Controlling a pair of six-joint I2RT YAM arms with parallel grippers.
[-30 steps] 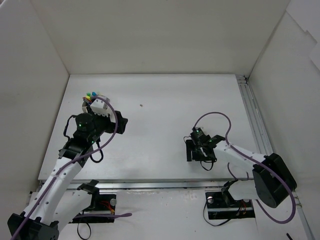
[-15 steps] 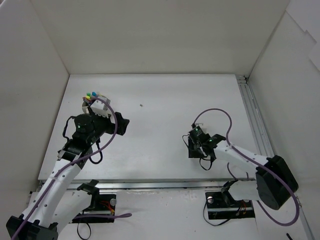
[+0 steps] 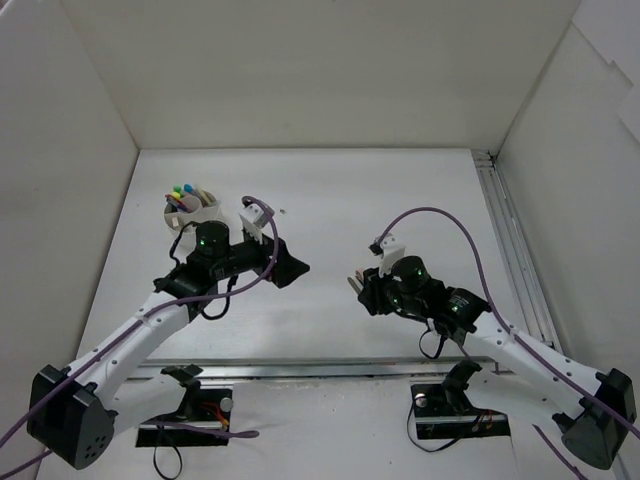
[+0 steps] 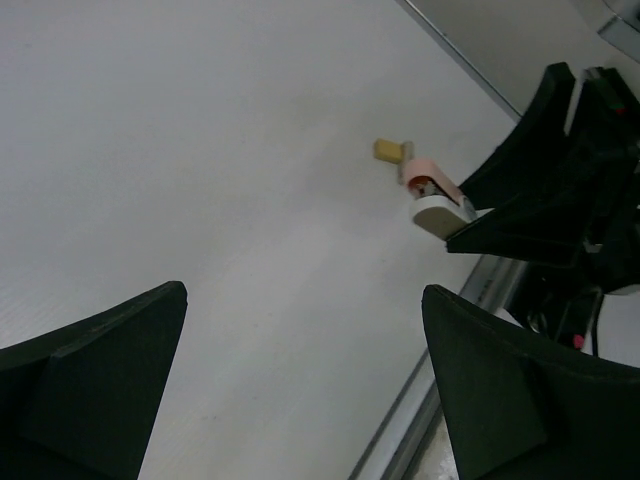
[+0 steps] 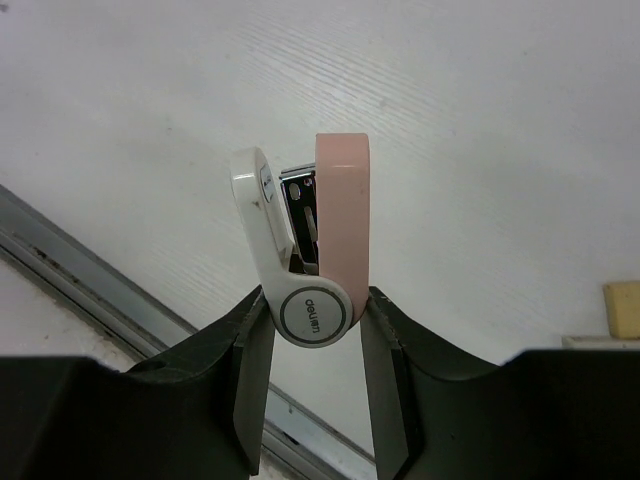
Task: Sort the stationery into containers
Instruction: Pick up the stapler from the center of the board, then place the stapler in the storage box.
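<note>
Bright diffuse overhead light; white surface [image 3: 330, 200] nearly washed out, faint soft shadows. Left wrist view greyer, left claw fingers [image 4: 95, 380] at 7 and 5 o'clock black, detail lost. Right wrist view: stapler [image 5: 335, 230] crisp.

White table [image 3: 330, 190], plain white walls [image 3: 320, 70], metal rail [image 3: 508, 222].

Glossy pink-and-white plastic stapler [image 5: 340, 230], matt, faintly ribbed white table [image 5: 480, 110].
</note>
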